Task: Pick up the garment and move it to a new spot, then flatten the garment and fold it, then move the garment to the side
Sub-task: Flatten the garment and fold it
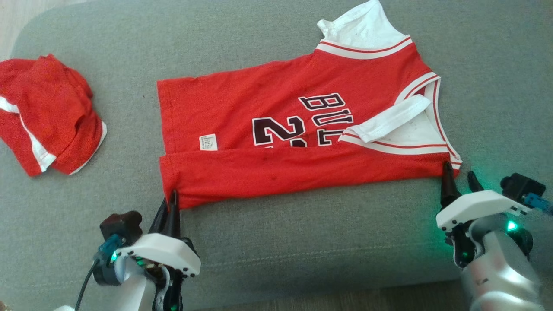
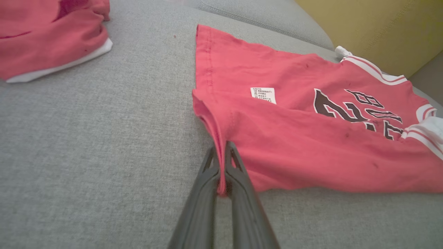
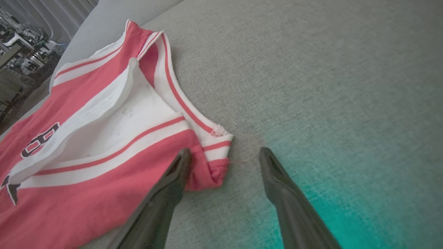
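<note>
The garment is a red basketball jersey with white trim and dark lettering, spread on a grey cushion with its near long edge folded over. My left gripper is shut on the jersey's near hem corner, the cloth pinched between both fingers. My right gripper stands open at the jersey's near shoulder corner. That corner lies between the spread fingers, beside the left finger, while the right finger rests over bare cushion.
A second red and white garment lies bunched at the far left of the grey cushion. Along the bottom runs the cushion's front edge. A yellow cushion shows behind the grey one in the left wrist view.
</note>
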Motion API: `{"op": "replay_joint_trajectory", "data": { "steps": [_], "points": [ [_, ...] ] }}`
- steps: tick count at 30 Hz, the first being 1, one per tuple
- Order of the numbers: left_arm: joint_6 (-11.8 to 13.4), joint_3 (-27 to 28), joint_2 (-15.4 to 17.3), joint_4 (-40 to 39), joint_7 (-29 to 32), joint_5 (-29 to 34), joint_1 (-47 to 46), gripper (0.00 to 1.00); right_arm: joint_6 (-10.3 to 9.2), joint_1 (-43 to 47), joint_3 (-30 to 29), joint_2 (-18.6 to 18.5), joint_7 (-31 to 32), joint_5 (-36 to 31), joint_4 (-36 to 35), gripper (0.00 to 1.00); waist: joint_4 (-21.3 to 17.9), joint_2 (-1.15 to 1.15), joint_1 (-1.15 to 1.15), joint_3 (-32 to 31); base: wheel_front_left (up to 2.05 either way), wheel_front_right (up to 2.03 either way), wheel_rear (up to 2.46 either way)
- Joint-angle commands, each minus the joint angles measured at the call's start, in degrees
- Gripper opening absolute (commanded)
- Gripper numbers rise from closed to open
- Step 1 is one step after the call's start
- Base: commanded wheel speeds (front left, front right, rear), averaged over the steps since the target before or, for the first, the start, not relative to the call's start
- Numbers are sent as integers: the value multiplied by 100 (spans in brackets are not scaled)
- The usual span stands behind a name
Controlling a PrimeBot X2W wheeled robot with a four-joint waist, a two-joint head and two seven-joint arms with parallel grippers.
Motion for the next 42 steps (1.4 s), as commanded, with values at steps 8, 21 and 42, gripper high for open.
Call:
{"op": "replay_joint_trajectory", "data": {
  "steps": [8, 21, 42],
  "points": [
    [33, 123, 109, -125, -76, -20, -183, 0, -1, -384, 544, 3, -53, 257, 207, 0, 32, 0, 0, 8, 0, 0, 0],
    [29, 85, 226, 141, -74, -51, 110, 0, -1, -6, 619, 3, -50, -3, 588, 0, -109, 0, 0, -515, 0, 0, 0],
    [58, -64, 409, -182, 159, -111, 689, 100, -1, 308, 450, 3, 145, -160, 433, 100, -109, 0, 0, -819, 0, 0, 0]
  ]
}}
